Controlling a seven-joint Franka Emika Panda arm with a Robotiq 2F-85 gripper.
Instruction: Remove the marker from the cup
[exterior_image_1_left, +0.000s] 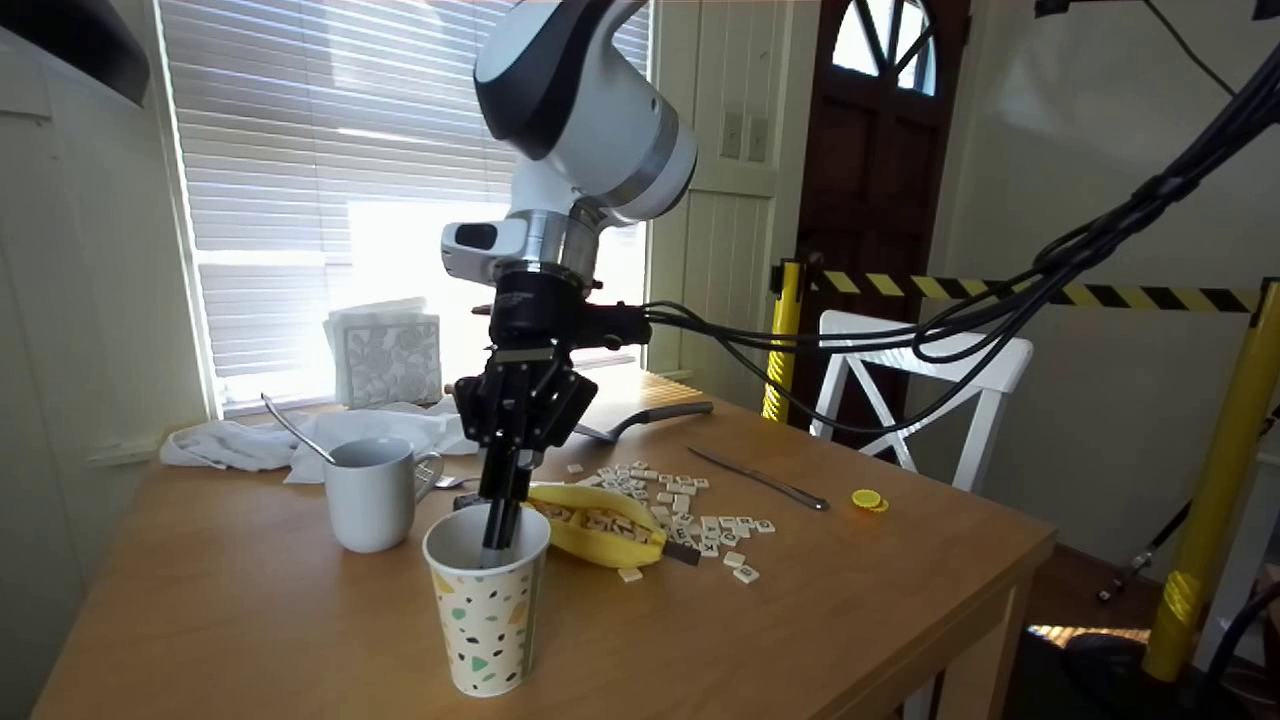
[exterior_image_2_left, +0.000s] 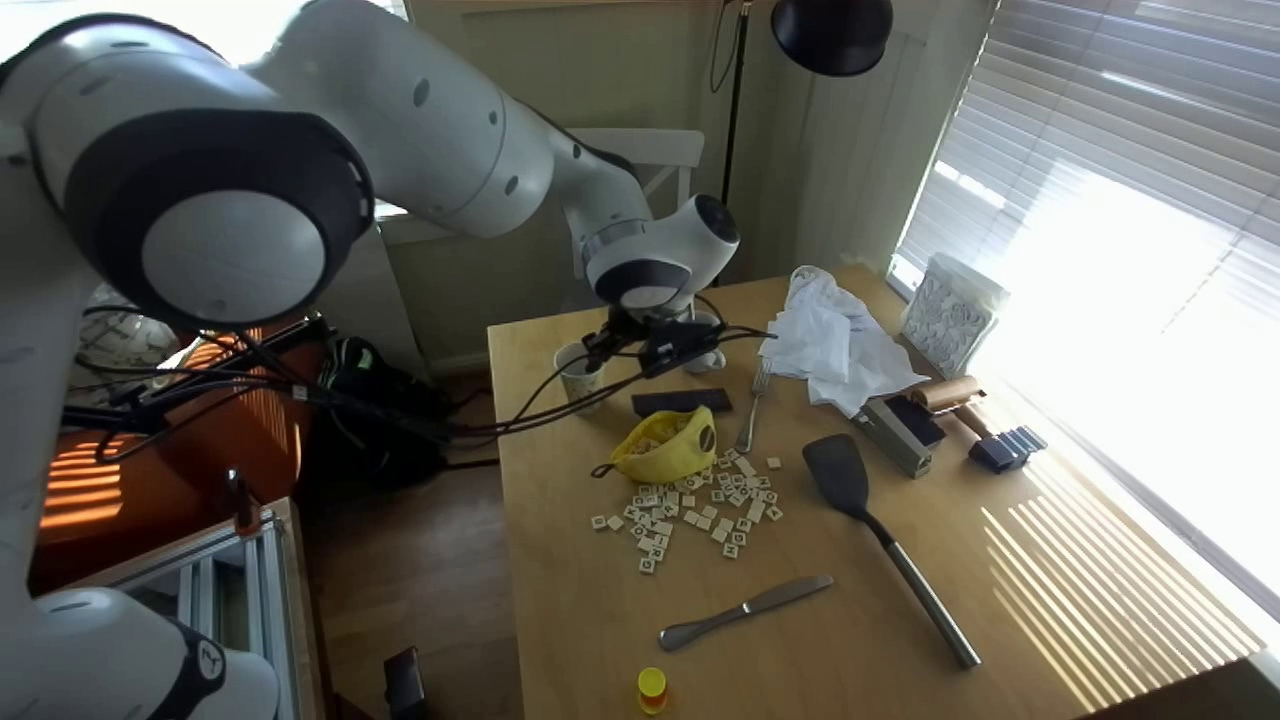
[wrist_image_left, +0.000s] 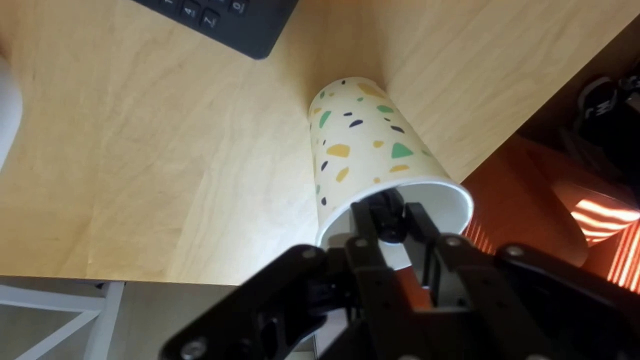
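Note:
The cup (exterior_image_1_left: 487, 620), white paper with coloured speckles, stands upright near the table edge; it also shows in an exterior view (exterior_image_2_left: 578, 378) and, by its side and open rim, in the wrist view (wrist_image_left: 367, 145). My gripper (exterior_image_1_left: 500, 535) points down with its fingertips inside the cup's mouth. In the wrist view the dark marker (wrist_image_left: 392, 229) fills the narrow gap between the fingertips (wrist_image_left: 387, 212), its near end showing just inside the rim. The fingers look shut on it, though a thin sliver of light shows beside one finger. The marker's lower part is hidden in the cup.
A grey-white mug (exterior_image_1_left: 370, 500) with a spoon stands close to the cup. A yellow banana-shaped pouch (exterior_image_2_left: 665, 452), letter tiles (exterior_image_2_left: 655, 525), a fork (exterior_image_2_left: 752, 410), a knife (exterior_image_2_left: 745, 612) and a spatula (exterior_image_2_left: 890, 550) lie on the table. A dark keypad (wrist_image_left: 225, 22) lies near the cup.

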